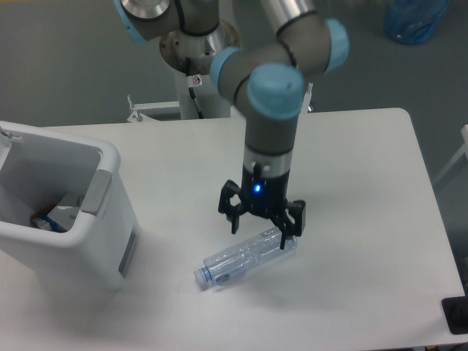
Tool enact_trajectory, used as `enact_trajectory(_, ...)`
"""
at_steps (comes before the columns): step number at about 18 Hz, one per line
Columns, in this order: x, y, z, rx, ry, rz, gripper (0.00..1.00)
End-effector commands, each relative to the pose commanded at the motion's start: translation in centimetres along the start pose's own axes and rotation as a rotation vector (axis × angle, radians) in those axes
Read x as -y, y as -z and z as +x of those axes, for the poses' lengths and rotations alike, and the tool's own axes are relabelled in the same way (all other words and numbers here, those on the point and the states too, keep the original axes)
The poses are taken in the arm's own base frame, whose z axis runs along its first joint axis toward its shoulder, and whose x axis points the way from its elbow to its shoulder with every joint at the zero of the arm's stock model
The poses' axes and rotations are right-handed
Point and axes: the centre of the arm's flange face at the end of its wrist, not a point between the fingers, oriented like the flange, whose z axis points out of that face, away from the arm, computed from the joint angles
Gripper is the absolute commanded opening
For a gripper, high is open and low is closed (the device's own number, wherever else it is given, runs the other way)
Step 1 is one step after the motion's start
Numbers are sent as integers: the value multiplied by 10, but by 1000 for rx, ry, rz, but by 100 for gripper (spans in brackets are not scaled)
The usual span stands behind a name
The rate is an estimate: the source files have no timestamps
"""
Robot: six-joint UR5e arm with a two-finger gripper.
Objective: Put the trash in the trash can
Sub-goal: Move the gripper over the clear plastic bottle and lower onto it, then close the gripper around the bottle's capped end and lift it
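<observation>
The clear crushed plastic bottle (247, 259) lies on its side on the white table, with its bluish cap end pointing down-left. My gripper (265, 225) hangs tilted over the bottle's right end, jaws open, with the right fingertip (287, 235) at or touching the bottle. The large white trash can (80, 248) stands at the left with a grey panel on its side. Inside it a whitish piece (69, 213) shows. I cannot tell whether that is the paper wrapper.
A small blue-and-yellow box (42, 221) lies inside the trash can. The arm's base (197, 44) stands at the table's back edge. A blue bag (415, 18) sits on the floor at the far right. A black object (457, 314) is at the front right corner.
</observation>
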Motion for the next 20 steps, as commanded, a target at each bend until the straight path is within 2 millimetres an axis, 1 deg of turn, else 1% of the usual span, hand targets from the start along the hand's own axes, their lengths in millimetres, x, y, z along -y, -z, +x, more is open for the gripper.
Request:
enact_trajectory(1,8,-10,8,-17,-53,3,100)
enact_trajectory(2,10,-21,15,-36,-97,-1,100)
enact_trajectory(3,10,-30,17,-47,-108,-13,100)
enact_trajectory(7,13,-35,25,-61,-115,-17,100)
enact_trajectory(8,18,-36,32,-65,-131,-15,100)
enact_trajectory(9,24,-40,40,-71,-144,-19,100)
enact_trajectory(12,30,-56,49,-90,-167,-29,100)
enact_trajectory(14,42,-69,63,-105,-194,-38,100)
enact_trajectory(15,43,-73,65,-109,-200,-40,100)
enact_trajectory(17,52,-76,80,-120,-224,-39,100)
enact_trajectory(18,54,-77,84,-122,-230,-39,100)
enact_trajectory(20,55,-84,85,-128,-236,-45,99)
